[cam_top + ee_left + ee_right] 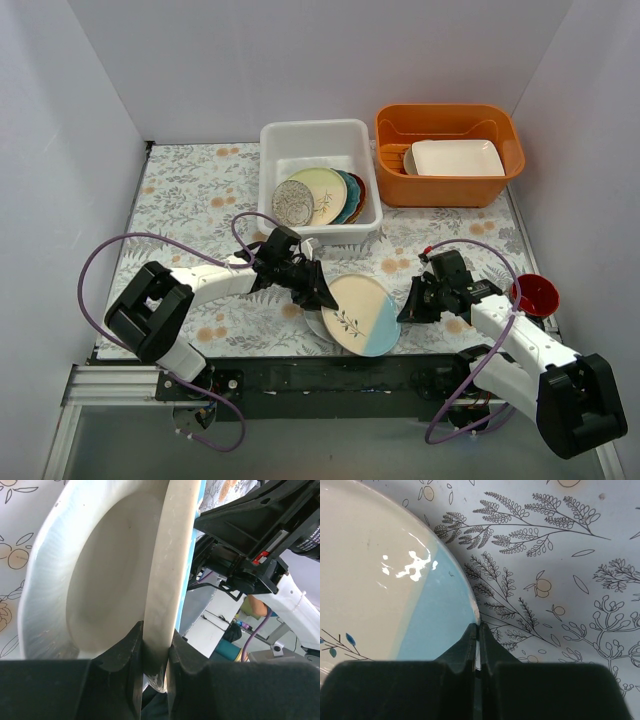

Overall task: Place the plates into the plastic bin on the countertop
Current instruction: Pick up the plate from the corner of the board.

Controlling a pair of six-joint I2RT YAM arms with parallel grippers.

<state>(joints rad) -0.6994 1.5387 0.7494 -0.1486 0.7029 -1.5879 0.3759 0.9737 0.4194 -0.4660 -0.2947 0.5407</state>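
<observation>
Left gripper (156,640) clamps the front plate (362,312) by its rim on the countertop (190,190), likely to lift it. Right gripper (478,630), closed at the opposite rim, seems to brace it. Bin (313,127) sits behind, part filled.

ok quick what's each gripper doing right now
left gripper: jaws shut on the rim of the cream and blue plate
right gripper: jaws shut, tips at that plate's blue edge; a grip cannot be told
</observation>
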